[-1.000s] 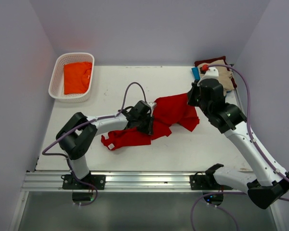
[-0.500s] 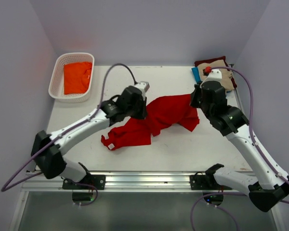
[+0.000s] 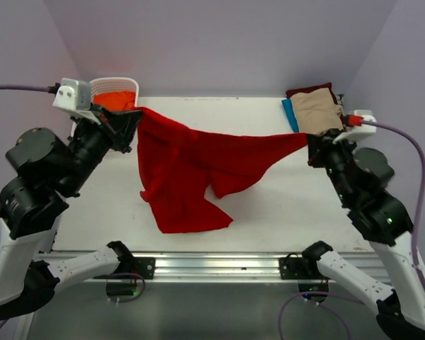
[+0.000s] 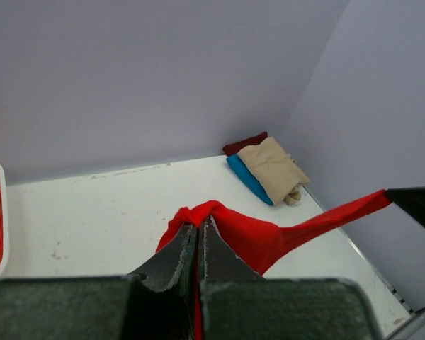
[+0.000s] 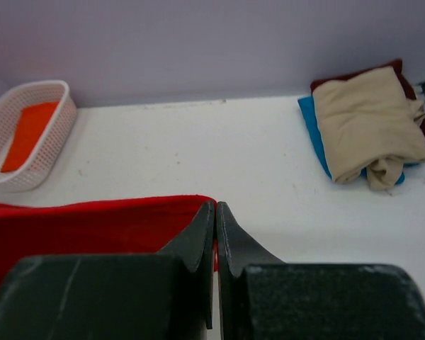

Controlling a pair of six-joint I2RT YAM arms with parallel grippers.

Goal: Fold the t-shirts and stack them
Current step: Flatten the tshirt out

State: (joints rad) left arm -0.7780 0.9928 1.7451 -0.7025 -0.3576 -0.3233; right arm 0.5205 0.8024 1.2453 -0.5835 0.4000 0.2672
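The large red t-shirt (image 3: 191, 170) hangs stretched in the air between both grippers, its lower part drooping to the table. My left gripper (image 3: 136, 113) is shut on one corner of it high at the left, seen in the left wrist view (image 4: 198, 225). My right gripper (image 3: 308, 138) is shut on the other corner at the right, seen in the right wrist view (image 5: 215, 207). A stack of a beige shirt (image 3: 315, 110) on a blue one (image 3: 289, 111) and a maroon one (image 3: 308, 90) lies at the back right. An orange shirt (image 3: 117, 101) lies in the basket.
The white slotted basket (image 3: 117, 85) stands at the back left, partly hidden behind my left arm. Grey walls close in the table at the back and both sides. A metal rail (image 3: 212, 263) runs along the near edge.
Both arms have risen and spread apart, lifting the red shirt off the table and pulling it taut between them. The left gripper moved far up and left, the right one to the right.
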